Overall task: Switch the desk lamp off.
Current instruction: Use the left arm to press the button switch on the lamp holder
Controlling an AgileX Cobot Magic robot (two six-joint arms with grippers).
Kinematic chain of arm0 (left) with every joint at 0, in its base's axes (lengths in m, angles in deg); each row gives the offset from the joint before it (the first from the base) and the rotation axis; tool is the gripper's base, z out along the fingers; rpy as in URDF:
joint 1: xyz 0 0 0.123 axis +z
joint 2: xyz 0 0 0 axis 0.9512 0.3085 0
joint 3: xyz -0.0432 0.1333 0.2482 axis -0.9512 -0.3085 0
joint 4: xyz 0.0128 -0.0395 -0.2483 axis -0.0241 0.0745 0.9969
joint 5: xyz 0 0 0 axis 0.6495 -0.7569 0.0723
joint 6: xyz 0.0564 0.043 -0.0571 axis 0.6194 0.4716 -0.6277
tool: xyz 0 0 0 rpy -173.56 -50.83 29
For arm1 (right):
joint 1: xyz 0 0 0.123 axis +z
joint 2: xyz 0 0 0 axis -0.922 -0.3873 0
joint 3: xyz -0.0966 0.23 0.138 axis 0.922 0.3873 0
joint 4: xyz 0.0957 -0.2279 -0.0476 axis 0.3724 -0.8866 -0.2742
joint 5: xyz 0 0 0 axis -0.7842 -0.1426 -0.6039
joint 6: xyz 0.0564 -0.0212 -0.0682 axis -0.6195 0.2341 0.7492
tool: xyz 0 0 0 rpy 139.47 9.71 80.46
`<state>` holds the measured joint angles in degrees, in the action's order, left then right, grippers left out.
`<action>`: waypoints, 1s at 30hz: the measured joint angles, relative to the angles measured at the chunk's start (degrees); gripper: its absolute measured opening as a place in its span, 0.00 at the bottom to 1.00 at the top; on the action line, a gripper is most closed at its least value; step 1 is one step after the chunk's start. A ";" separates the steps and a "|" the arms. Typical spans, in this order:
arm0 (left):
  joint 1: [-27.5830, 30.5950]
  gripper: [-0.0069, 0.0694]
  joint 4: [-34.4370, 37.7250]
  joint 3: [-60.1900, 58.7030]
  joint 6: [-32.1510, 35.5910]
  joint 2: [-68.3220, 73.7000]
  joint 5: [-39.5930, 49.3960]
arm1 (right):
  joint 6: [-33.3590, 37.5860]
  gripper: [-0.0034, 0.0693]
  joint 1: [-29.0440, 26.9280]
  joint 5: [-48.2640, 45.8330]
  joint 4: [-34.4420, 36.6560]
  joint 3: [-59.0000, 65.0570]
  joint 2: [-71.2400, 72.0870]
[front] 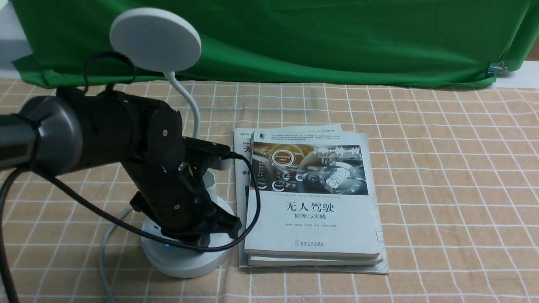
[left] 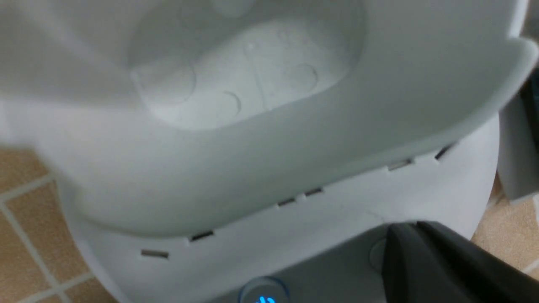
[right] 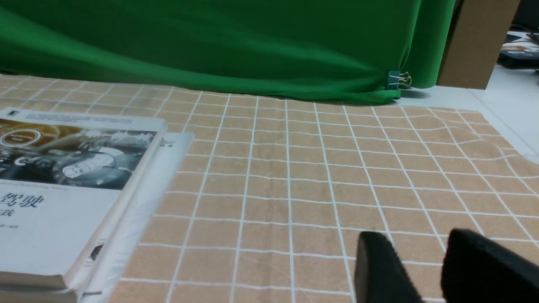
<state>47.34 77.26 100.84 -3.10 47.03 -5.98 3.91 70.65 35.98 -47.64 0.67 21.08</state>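
The white desk lamp stands at the front left: its flat disc head (front: 155,40) shows no glow, above a thin bent neck (front: 191,105) and a round base (front: 189,263). My left gripper (front: 230,226) is shut, with its tips down on the base. In the left wrist view the joined fingertips (left: 404,230) rest at the edge of a round button (left: 376,253), below the cup holder (left: 252,84). A second button (left: 263,294) glows blue. My right gripper (right: 417,246) is open and empty above the cloth, out of the front view.
A stack of books (front: 311,202) lies just right of the lamp base and also shows in the right wrist view (right: 63,189). A green cloth (front: 316,38) hangs at the back. The lamp's cable (front: 103,252) runs toward the front edge.
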 joint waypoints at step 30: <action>0.00 0.09 0.00 -6.39 0.00 -6.42 -7.58 | 0.00 0.38 0.00 0.00 0.00 0.00 0.00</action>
<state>47.34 77.26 94.45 -3.10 40.61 -13.56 3.91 70.65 35.98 -47.64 0.67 21.08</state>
